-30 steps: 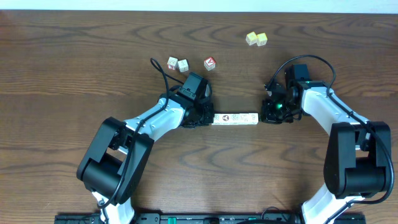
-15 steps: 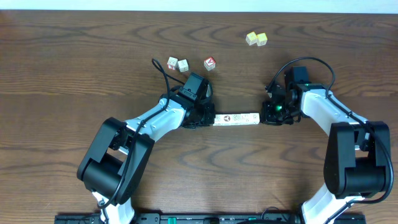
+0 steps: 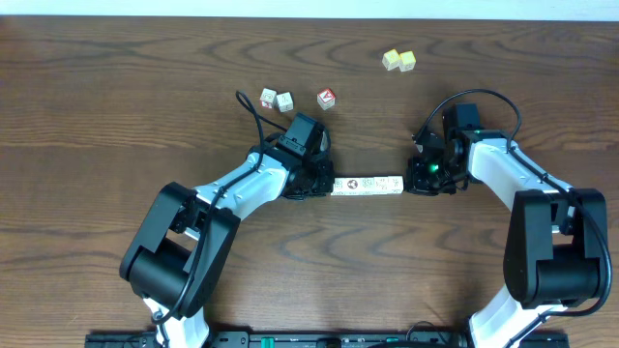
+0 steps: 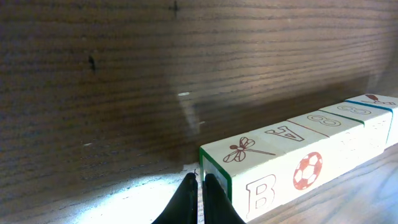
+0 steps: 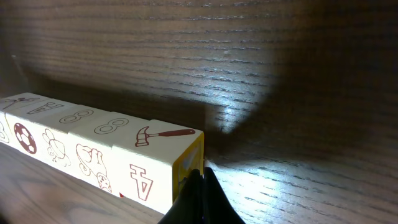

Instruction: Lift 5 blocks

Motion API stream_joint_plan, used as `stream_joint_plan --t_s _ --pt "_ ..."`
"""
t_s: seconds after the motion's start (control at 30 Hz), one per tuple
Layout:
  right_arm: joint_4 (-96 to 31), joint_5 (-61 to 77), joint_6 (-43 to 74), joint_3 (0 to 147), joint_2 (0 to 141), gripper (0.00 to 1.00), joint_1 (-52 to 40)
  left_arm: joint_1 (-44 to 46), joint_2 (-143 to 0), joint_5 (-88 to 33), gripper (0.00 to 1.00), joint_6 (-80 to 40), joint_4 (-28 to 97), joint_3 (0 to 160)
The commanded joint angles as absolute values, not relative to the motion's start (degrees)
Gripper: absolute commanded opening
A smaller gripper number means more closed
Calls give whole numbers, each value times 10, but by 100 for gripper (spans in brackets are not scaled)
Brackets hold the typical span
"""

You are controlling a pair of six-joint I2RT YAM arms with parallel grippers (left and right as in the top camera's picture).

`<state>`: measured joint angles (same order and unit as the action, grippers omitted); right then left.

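The left claw (image 3: 322,184) and right claw (image 3: 414,180), each pressed together, butt against opposite ends of the blocks (image 3: 367,184) rowed on the table (image 3: 97,68); the squeeze looks set, so next both must rise evenly, pushing inward.

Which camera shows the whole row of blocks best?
Overhead: the row of blocks shows end to end, between the left gripper and right gripper. The left wrist view catches mainly its dragonfly end, close up; the right wrist view, its hammer end.
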<state>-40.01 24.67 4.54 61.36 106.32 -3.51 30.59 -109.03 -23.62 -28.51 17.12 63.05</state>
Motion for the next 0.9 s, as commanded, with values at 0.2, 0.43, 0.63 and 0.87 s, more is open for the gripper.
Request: stream_joint_plan --t_s 0.2,0.43,0.63,0.87 --pt "-406 305 41 617 1052 1 -43 313 -1093 -266 7 -288 168 627" --pt "-422 303 25 618 1012 1 -45 313 -1080 -266 7 -288 168 627" --pt "-422 305 27 618 1004 1 -46 313 -1078 -290 7 -288 167 627" --pt "-422 305 35 618 1004 1 -52 313 -1063 -296 7 -286 166 627"
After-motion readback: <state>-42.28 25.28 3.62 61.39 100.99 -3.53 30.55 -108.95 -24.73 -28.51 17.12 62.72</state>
